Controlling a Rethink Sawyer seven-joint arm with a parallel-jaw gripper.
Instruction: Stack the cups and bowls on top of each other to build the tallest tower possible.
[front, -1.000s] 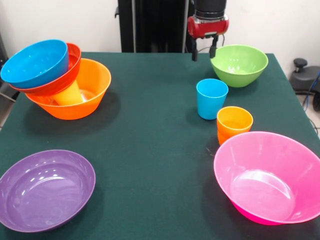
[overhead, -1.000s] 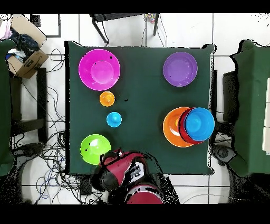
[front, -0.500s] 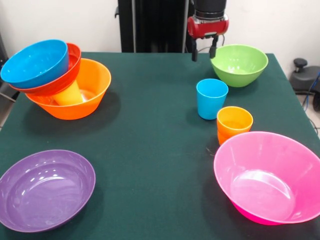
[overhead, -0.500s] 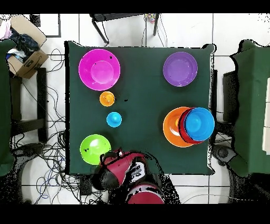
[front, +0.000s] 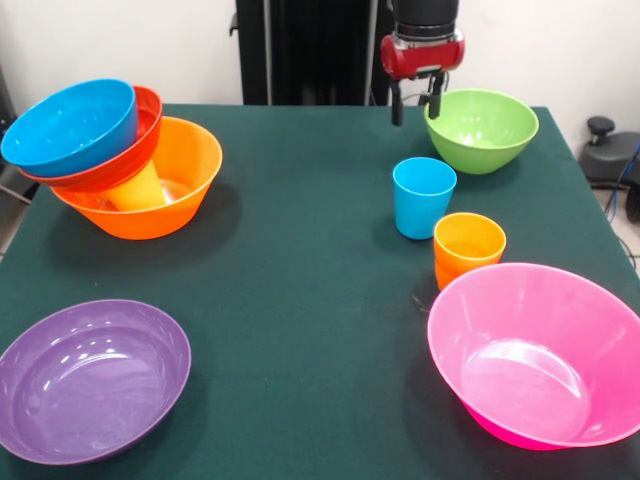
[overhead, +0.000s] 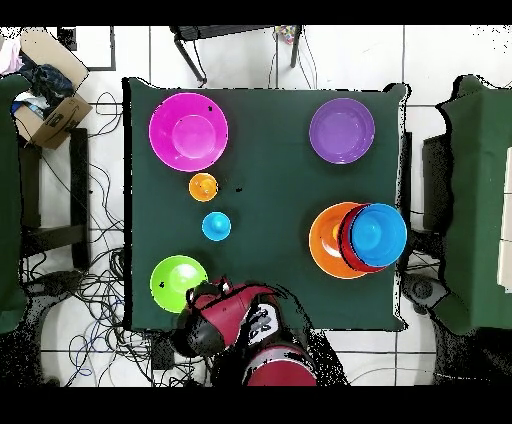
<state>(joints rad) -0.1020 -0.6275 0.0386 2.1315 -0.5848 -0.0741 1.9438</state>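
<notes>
Tower sits at one tabletop corner: blue bowl and red-orange bowl tilt, seemingly propped on yellow cup inside orange bowl. Claw, released and empty, hovers beside green bowl.

My arm is cut off by the front view's top edge; the pink bowl by the right edge; the yellow cup is mostly hidden under the red-orange bowl

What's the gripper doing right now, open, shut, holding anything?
Gripper: open and empty, fingers apart, hanging beside the green bowl at its rim.
</notes>
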